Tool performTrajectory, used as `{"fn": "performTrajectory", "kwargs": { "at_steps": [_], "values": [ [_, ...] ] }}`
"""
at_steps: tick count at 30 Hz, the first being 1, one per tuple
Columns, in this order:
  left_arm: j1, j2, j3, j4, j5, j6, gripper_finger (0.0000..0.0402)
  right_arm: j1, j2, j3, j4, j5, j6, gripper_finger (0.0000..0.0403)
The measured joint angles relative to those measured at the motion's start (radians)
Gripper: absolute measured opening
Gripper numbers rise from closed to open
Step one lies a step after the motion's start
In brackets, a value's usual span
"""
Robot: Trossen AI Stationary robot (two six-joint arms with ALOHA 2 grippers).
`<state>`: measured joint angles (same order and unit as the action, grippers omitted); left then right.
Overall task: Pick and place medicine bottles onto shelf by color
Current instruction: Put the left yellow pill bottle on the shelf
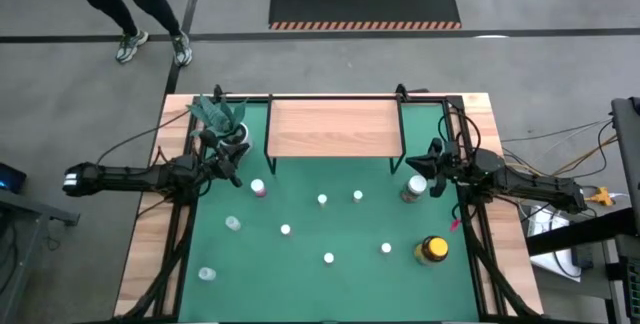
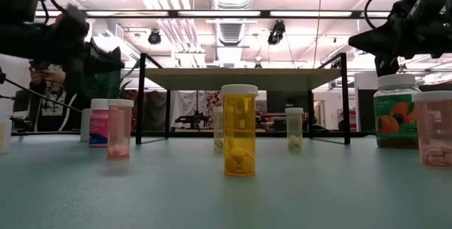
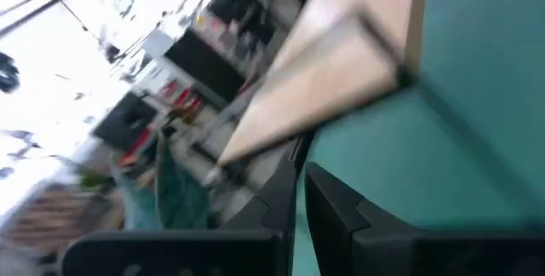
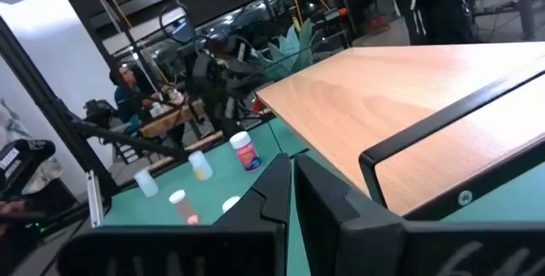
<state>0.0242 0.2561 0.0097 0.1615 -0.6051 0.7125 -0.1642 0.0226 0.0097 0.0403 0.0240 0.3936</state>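
left gripper point(image 1: 232, 169) fingers together, empty, by plant pot point(image 1: 235, 136) off shelf's left end | right gripper point(image 1: 432, 167) fingers together, empty, above greenish jar point(image 1: 414, 189) | shelf point(image 1: 334, 129) bare, far side of mat point(image 1: 330, 284) | bottles scattered on mat, yellow-lidded jar point(image 1: 432, 250) near right

We see a wooden table point(image 1: 145, 254) covered by a green mat point(image 1: 300, 279), with a shelf and bottles on it.

The light-wood shelf point(image 1: 333, 127) stands at the mat's far edge on black legs, its top bare. Beside its left end we find a potted plant point(image 1: 222, 121). Scattered over the mat stand small bottles: a pink one point(image 1: 259, 189), white-capped ones near the middle point(image 1: 322, 200), clear ones at the left point(image 1: 233, 224). On the right sit a greenish white-lidded jar point(image 1: 413, 189) and a dark yellow-lidded jar point(image 1: 432, 250).
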Motion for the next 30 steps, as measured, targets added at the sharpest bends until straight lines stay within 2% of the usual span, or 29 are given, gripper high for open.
{"fn": "performTrajectory", "kwargs": {
  "at_steps": [2,4,6,8,13,17,22,30],
  "values": [
    [0.000,0.003,0.000,0.098,0.089,-0.155,0.0011,0.000,0.000,0.000,0.001,0.001,-0.001,0.0009],
    [0.000,0.003,0.000,0.211,0.177,-0.394,0.0011,0.000,0.000,0.000,0.001,0.003,-0.001,0.0009],
    [0.000,0.004,0.000,0.304,0.193,-0.623,0.0011,0.000,0.000,0.000,0.001,0.003,-0.001,0.0009],
    [0.000,0.002,0.000,0.361,0.195,-0.770,0.0011,0.000,0.000,0.000,0.012,0.008,-0.012,0.0009],
    [0.000,0.014,0.000,0.511,0.197,-0.810,0.0011,0.000,0.001,0.000,0.147,0.030,-0.079,0.0009],
    [0.000,0.040,0.000,0.650,0.207,-0.845,0.0011,0.000,0.012,0.000,0.338,0.026,-0.148,0.0009],
    [0.000,0.078,0.000,0.712,0.208,-0.906,0.0011,0.000,0.046,0.003,0.546,-0.046,-0.288,0.0009],
    [0.000,0.128,0.000,0.721,0.202,-0.913,0.0011,0.000,0.151,0.128,0.539,-0.083,-0.383,0.0009]
  ]
}}
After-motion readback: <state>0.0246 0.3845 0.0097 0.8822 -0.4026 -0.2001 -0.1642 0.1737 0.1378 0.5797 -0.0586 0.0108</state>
